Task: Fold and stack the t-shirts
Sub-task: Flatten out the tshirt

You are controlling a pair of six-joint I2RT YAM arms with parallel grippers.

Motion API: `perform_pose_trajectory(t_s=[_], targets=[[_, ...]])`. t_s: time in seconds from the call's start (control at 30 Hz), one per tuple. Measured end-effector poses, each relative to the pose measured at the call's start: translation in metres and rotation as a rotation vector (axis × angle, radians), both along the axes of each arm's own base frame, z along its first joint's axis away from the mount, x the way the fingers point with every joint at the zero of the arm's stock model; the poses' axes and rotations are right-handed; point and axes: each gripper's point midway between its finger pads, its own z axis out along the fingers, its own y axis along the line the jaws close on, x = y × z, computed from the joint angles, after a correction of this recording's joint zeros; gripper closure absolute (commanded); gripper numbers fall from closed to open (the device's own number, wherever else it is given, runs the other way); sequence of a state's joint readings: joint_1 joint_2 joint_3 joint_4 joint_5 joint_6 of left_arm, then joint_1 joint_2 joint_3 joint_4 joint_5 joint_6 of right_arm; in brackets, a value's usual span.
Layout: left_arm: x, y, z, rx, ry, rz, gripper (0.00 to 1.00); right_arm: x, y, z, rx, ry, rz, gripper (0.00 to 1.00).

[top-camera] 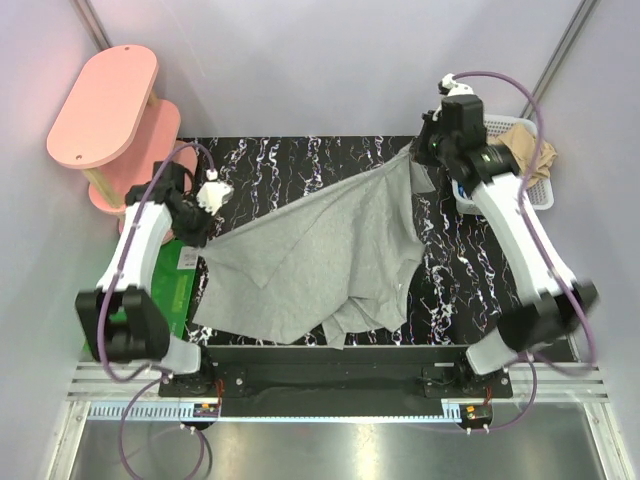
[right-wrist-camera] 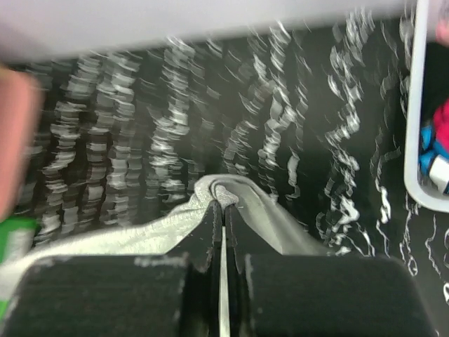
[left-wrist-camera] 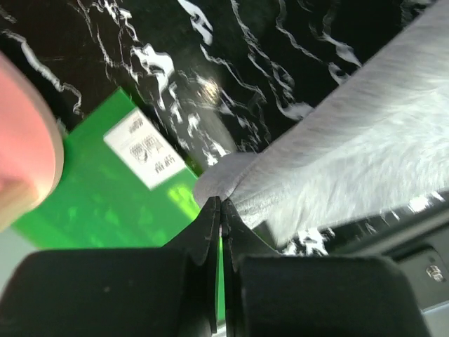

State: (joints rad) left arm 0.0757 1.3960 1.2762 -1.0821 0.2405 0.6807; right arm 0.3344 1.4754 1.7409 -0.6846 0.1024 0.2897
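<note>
A heather grey t-shirt [top-camera: 320,255] hangs stretched between my two grippers above the black marbled table [top-camera: 300,160], its lower part crumpled on the table near the front. My left gripper [top-camera: 203,240] is shut on the shirt's left corner; in the left wrist view [left-wrist-camera: 220,202] the cloth [left-wrist-camera: 337,147] runs from the tips to the right. My right gripper [top-camera: 418,150] is shut on the shirt's far right corner; in the right wrist view [right-wrist-camera: 223,200] a fold of grey cloth [right-wrist-camera: 140,235] bunches at the tips. A tan shirt [top-camera: 530,150] lies in the basket; red and blue cloth [right-wrist-camera: 435,140] shows there.
A white lattice basket [top-camera: 540,195] stands at the table's right edge, its rim also in the right wrist view [right-wrist-camera: 414,105]. A green mat [top-camera: 175,290] lies at the left under my left arm, also in the left wrist view [left-wrist-camera: 105,210]. A pink two-tier stand [top-camera: 105,105] is at the far left.
</note>
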Motion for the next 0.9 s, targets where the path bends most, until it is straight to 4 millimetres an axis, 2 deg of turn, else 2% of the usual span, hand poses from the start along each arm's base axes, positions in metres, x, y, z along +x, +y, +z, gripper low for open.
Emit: perform_pose_trajectory(t_s=[0.1, 0.2, 0.3, 0.47, 0.53, 0.57, 0.6, 0.63, 0.7, 0.77, 0.87, 0.9], targets=[[0.024, 0.004, -0.027, 0.011, 0.053, 0.016, 1.00, 0.050, -0.011, -0.078, -0.007, 0.183, -0.032, 1.00], [0.059, 0.015, -0.043, 0.056, 0.060, 0.044, 1.00, 0.092, -0.005, -0.127, 0.011, 0.283, -0.018, 1.00], [0.102, 0.030, -0.052, 0.121, 0.031, 0.078, 1.00, 0.128, 0.011, -0.146, 0.038, 0.301, 0.021, 1.00], [0.160, 0.050, -0.063, 0.206, -0.017, 0.130, 1.00, 0.175, 0.033, -0.147, 0.071, 0.248, 0.082, 1.00], [0.175, 0.055, -0.070, 0.238, -0.028, 0.145, 1.00, 0.183, 0.038, -0.153, 0.081, 0.249, 0.097, 0.57], [0.181, 0.057, -0.074, 0.255, -0.029, 0.155, 0.95, 0.185, 0.040, -0.157, 0.086, 0.253, 0.103, 0.39], [0.185, 0.059, -0.077, 0.269, -0.031, 0.161, 0.83, 0.186, 0.041, -0.161, 0.094, 0.262, 0.107, 0.23], [0.189, 0.061, -0.081, 0.290, -0.033, 0.170, 0.61, 0.187, 0.042, -0.166, 0.093, 0.268, 0.114, 0.13], [0.192, 0.067, -0.086, 0.330, -0.032, 0.186, 0.37, 0.186, 0.041, -0.176, 0.086, 0.292, 0.114, 0.04], [0.192, 0.074, -0.087, 0.369, -0.033, 0.216, 0.16, 0.181, 0.038, -0.184, 0.078, 0.327, 0.103, 0.04], [0.191, 0.080, -0.081, 0.405, -0.060, 0.237, 0.07, 0.170, 0.032, -0.191, 0.041, 0.369, 0.076, 0.04], [0.186, 0.081, -0.078, 0.411, -0.071, 0.242, 0.05, 0.159, 0.028, -0.193, 0.019, 0.389, 0.064, 0.04]])
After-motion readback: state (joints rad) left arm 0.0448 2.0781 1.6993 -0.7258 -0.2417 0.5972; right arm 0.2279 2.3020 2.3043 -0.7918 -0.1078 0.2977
